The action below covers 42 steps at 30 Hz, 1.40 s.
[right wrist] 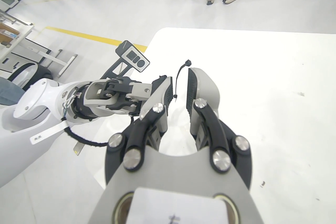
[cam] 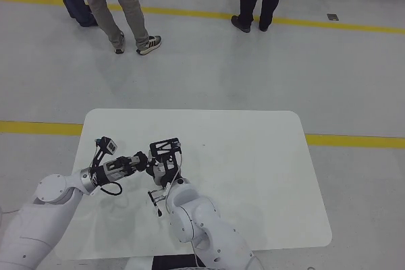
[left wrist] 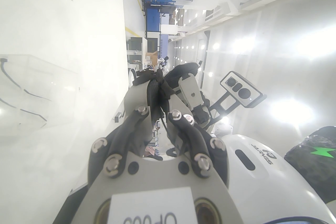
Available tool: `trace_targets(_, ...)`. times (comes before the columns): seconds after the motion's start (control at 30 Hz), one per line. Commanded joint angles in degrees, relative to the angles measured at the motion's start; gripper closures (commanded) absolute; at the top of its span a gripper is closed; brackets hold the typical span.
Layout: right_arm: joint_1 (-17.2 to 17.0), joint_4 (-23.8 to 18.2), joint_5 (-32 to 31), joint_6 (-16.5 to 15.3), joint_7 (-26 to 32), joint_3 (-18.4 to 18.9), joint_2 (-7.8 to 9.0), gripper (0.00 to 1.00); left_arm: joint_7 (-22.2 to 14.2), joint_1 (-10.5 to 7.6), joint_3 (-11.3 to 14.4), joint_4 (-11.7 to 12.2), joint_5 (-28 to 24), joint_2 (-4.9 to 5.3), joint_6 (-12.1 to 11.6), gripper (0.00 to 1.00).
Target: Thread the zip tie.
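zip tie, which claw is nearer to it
Left, it seems: the left claw is shut at the lower end of the zip tie, apparently holding it. The right claw is open, fingers either side, not touching.

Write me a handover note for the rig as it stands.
Left claw: shut, apparently on the tie; the grip itself is hidden.
Right claw: open, one finger on each side of the tie, not gripping.
Tie: held off the table, between the two claws.
Done: tie lifted and presented.
Left: the tie is one open strand with no loop, so threading is not yet done.
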Motion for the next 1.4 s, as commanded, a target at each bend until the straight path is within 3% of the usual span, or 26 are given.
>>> trace_targets(0.0,0.2,0.2,0.1,0.0,-0.1,-0.1,-0.06,0.87,0.0,0.0,0.0,0.0,0.0,0.0,0.0,1.0)
trace_targets(0.23,0.7,0.8,0.1,0.2,-0.2,-0.3,-0.21,1.0,0.0,0.0,0.0,0.0,0.0,0.0,0.0,1.0)
trace_targets(0.97,0.3,1.7,0.3,0.1,-0.4,-0.6,-0.32,1.0,0.0,0.0,0.0,0.0,0.0,0.0,0.0,1.0)
trace_targets(1.0,0.2,1.6,0.3,0.2,-0.4,-0.5,-0.31,0.56,0.0,0.0,0.0,0.0,0.0,0.0,0.0,1.0)
trace_targets(1.03,0.1,1.4,0.3,0.3,-0.4,-0.4,-0.28,0.19,0.0,0.0,0.0,0.0,0.0,0.0,0.0,1.0)
trace_targets(1.07,0.0,1.2,0.3,0.4,-0.3,-0.3,-0.24,0.0,0.0,0.0,0.0,0.0,0.0,0.0,0.0,1.0)
trace_targets(1.37,-2.7,-2.9,0.0,-1.7,0.3,1.9,0.91,0.0,0.0,0.0,0.0,0.0,0.0,0.0,0.0,1.0)
